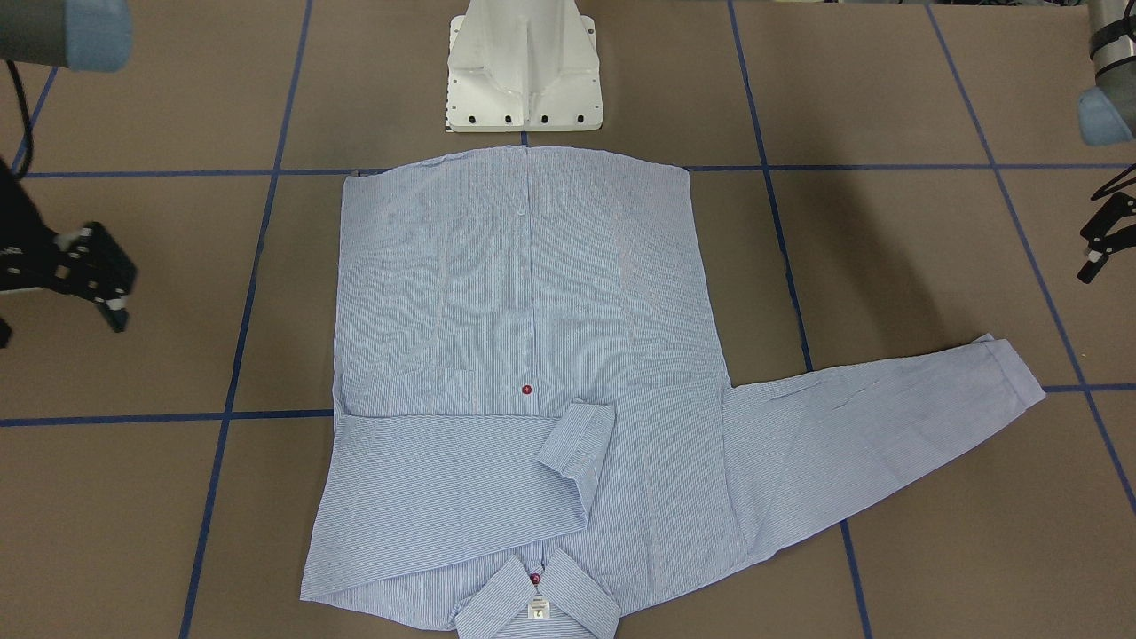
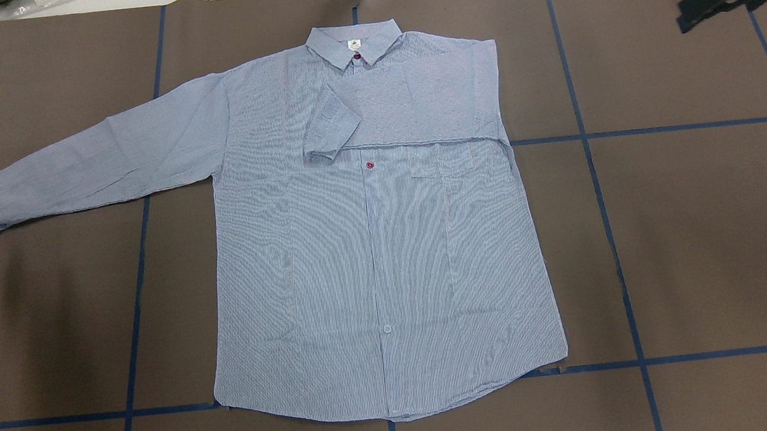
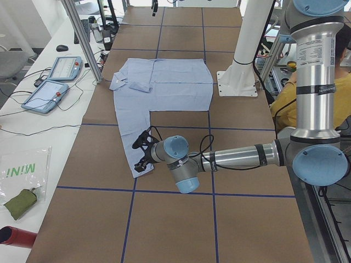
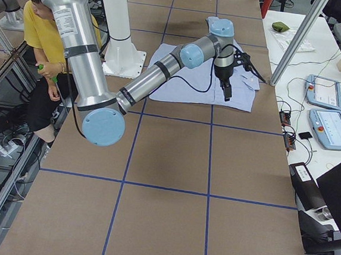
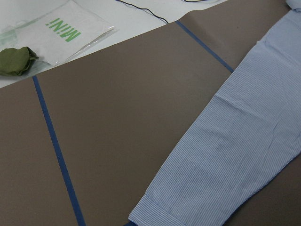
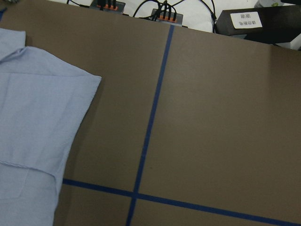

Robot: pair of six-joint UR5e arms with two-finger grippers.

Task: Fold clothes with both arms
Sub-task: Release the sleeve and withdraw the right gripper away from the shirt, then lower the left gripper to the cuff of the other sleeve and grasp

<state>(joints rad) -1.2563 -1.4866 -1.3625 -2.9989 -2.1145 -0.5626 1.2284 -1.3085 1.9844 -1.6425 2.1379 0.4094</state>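
Right gripper [image 1: 99, 273] at left edge and left gripper [image 1: 1097, 232] at right edge, jaws apart. Shirt [image 1: 524, 302] flat at centre; one sleeve folded across chest, the other extended lower right.

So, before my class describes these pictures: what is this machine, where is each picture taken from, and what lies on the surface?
It is a robot with a left arm and a right arm at a brown table. Six cameras: one facing it, one above-behind, one at each table end, one on each wrist. A light blue striped shirt lies flat, its folded sleeve across the chest, its outstretched sleeve beside. The left end effector and right end effector hold nothing.
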